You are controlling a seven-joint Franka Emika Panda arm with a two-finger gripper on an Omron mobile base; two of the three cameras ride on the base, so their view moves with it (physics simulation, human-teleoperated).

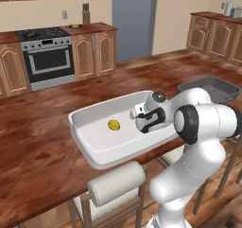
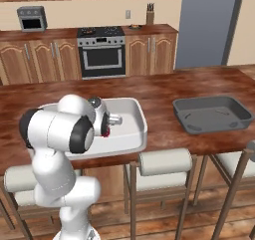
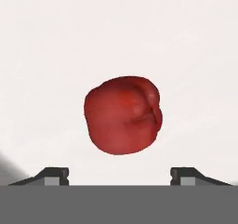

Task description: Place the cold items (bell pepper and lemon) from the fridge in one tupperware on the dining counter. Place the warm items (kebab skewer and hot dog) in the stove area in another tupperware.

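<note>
On the dining counter stands a white tupperware (image 1: 85,142) (image 2: 137,134) with a yellow lemon (image 1: 114,125) on its floor. My gripper (image 1: 141,122) (image 2: 106,125) (image 3: 120,175) hangs low over the tub's right half, pointing down. In the hand view a red bell pepper (image 3: 123,115) lies on the white floor (image 3: 46,56) right below. The open fingertips (image 3: 56,174) stand wide on either side of the pepper without touching it. A sliver of that bell pepper (image 2: 105,128) peeks out by the hand. A dark grey tupperware (image 1: 212,87) (image 2: 211,114) sits to the right. The kebab skewer and hot dog are too small to make out.
The stove (image 1: 45,35) (image 2: 102,35) stands against the far wall, with a knife block (image 1: 85,15) (image 2: 150,16) beside it. The grey fridge (image 1: 134,19) (image 2: 209,25) is right of it. Stools (image 1: 116,184) (image 2: 164,164) line the counter's near edge.
</note>
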